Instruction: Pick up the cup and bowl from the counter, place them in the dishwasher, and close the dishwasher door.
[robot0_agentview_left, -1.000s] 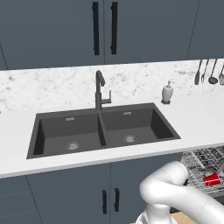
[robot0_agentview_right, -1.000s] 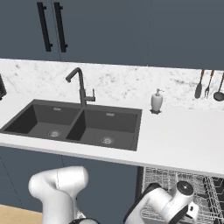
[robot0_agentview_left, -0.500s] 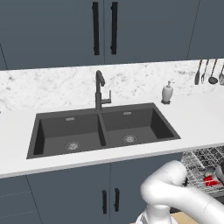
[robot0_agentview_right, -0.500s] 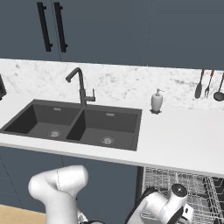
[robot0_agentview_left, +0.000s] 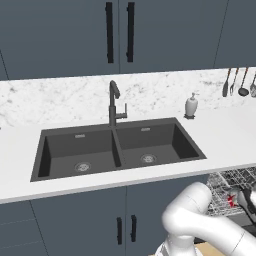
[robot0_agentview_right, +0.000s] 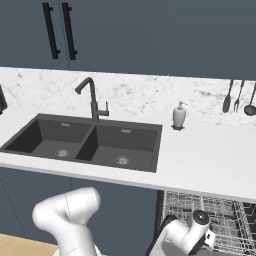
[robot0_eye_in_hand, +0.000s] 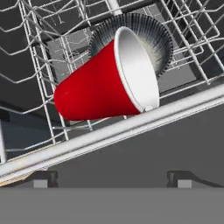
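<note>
In the hand view the red cup (robot0_eye_in_hand: 100, 92) lies on its side in the dishwasher's grey wire rack (robot0_eye_in_hand: 39, 65), its white mouth turned right. Right behind it sits the dark ribbed bowl (robot0_eye_in_hand: 151, 33). My gripper (robot0_eye_in_hand: 112, 181) is open, its fingertips (robot0_eye_in_hand: 41, 181) wide apart below the rack's front rail, holding nothing. From the left base view the pulled-out rack (robot0_agentview_left: 235, 182) shows under the counter (robot0_agentview_left: 225, 140), with a glimpse of the cup (robot0_agentview_left: 231, 201) beside my hand. The right base view has my wrist (robot0_agentview_right: 200, 220) over the rack (robot0_agentview_right: 227, 212). I cannot tell whether the flat grey surface below the rail is the dishwasher door.
A dark double sink (robot0_agentview_left: 120, 147) with a black faucet (robot0_agentview_left: 114, 102) is set in the counter. A white soap dispenser (robot0_agentview_left: 191, 106) stands to its right. Utensils (robot0_agentview_left: 235, 82) hang on the marbled backsplash. Cabinet doors with black handles (robot0_agentview_left: 126, 229) are below the sink.
My hand has drifted slightly over the rack. The jaws have stayed open, and the cup and bowl have moved inward with the rack.
</note>
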